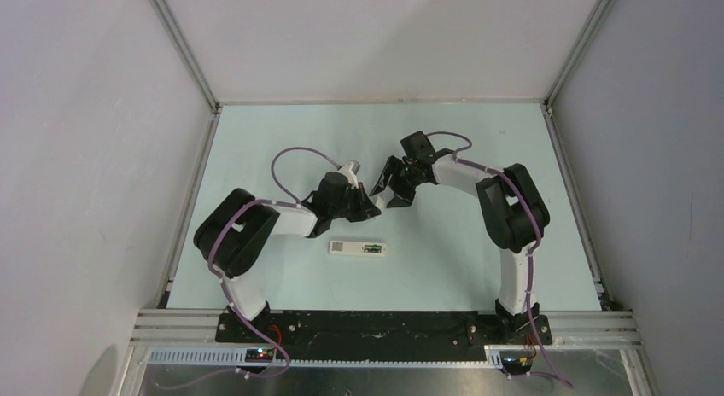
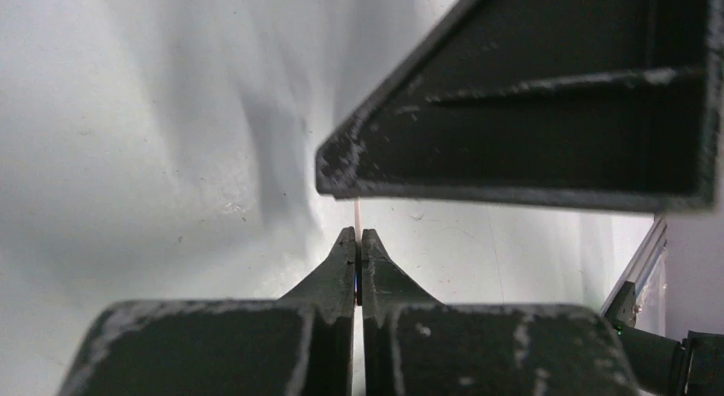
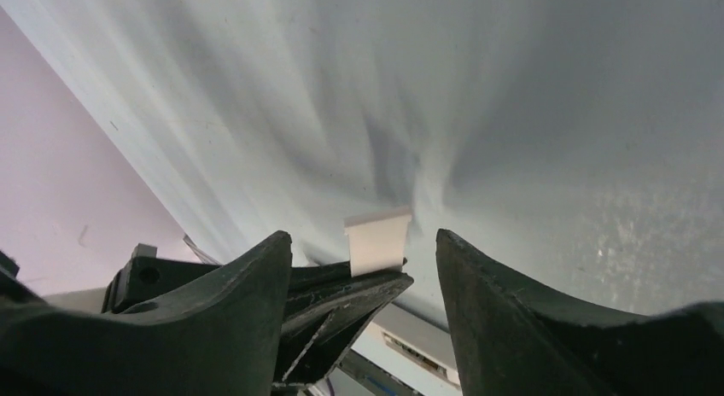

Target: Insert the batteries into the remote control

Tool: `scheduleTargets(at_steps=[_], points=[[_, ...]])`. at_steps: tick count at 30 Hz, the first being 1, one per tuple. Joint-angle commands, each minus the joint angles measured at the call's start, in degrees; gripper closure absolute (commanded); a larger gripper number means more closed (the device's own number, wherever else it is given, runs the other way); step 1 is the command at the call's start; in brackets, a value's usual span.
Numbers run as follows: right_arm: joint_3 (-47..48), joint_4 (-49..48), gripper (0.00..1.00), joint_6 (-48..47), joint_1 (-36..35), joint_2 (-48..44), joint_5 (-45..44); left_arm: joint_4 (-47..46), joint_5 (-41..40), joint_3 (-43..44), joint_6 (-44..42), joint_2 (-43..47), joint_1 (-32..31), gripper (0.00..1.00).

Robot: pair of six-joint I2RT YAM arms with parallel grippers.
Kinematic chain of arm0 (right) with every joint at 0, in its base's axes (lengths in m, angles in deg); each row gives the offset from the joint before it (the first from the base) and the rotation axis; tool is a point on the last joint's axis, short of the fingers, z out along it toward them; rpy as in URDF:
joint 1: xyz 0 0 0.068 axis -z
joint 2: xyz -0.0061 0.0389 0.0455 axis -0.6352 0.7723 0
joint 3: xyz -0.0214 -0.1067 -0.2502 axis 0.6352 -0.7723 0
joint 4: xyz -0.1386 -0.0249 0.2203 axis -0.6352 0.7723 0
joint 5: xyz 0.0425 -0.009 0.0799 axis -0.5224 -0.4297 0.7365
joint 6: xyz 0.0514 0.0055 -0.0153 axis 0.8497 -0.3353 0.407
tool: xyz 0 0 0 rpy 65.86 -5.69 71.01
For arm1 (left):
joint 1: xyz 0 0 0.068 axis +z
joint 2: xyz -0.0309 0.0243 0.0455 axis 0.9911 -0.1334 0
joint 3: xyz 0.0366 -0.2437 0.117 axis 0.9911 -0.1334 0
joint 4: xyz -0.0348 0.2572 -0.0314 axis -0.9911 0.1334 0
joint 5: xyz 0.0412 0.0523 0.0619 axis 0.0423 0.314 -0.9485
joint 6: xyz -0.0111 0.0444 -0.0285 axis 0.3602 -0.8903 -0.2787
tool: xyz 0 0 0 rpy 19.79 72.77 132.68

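The remote control is a slim white bar lying flat on the table in front of both arms. Its battery recess faces up, with dark greenish batteries in it. My left gripper is shut on a small flat white cover piece, seen edge-on in the left wrist view and face-on in the right wrist view. My right gripper is open, and its fingers stand either side of the cover without touching it. One right finger looms in the left wrist view. The remote also shows low in the right wrist view.
The pale table is walled by grey panels and aluminium rails on the left, right and back. A black base bar runs along the near edge. Purple cables loop over both arms.
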Motion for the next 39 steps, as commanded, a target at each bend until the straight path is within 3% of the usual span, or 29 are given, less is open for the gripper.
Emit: scheduleTargets(at_steps=[1, 4, 9, 16, 20, 27, 32, 39], points=[[-2.5, -2.0, 0.29, -4.4, 0.7, -7.6, 0.5, -0.1, 4.8, 1.4, -1.7, 2.6, 0.2, 1.00], [-5.3, -1.2, 0.24, -9.1, 1.7, -11.7, 1.8, 2.2, 12.4, 0.7, -2.7, 4.3, 1.0, 1.00], [-12.5, -3.4, 0.28, -18.6, 3.4, -21.7, 8.0, 6.2, 26.3, -0.3, -4.8, 8.4, 1.8, 1.00], [-25.5, -7.2, 0.31, -29.7, 3.2, -36.1, 18.4, 34.8, 35.3, 6.7, -19.0, 14.3, 1.6, 1.00], [-28.6, -8.7, 0.29, -33.5, 2.4, -40.8, 24.3, 45.1, 41.9, 10.2, -25.6, 16.3, 1.5, 0.96], [-28.8, -11.0, 0.33, -36.3, -2.1, -42.0, 29.8, 48.1, 50.0, 12.0, -29.5, 17.2, -0.9, 0.93], [-28.8, -11.4, 0.44, -36.4, -4.3, -40.5, 31.8, 48.4, 49.9, 12.5, -30.1, 18.3, -1.5, 0.94], [-29.1, -6.3, 0.44, -39.9, -4.8, -41.4, 31.9, 48.4, 49.5, 12.4, -30.4, 20.0, -1.5, 0.96]])
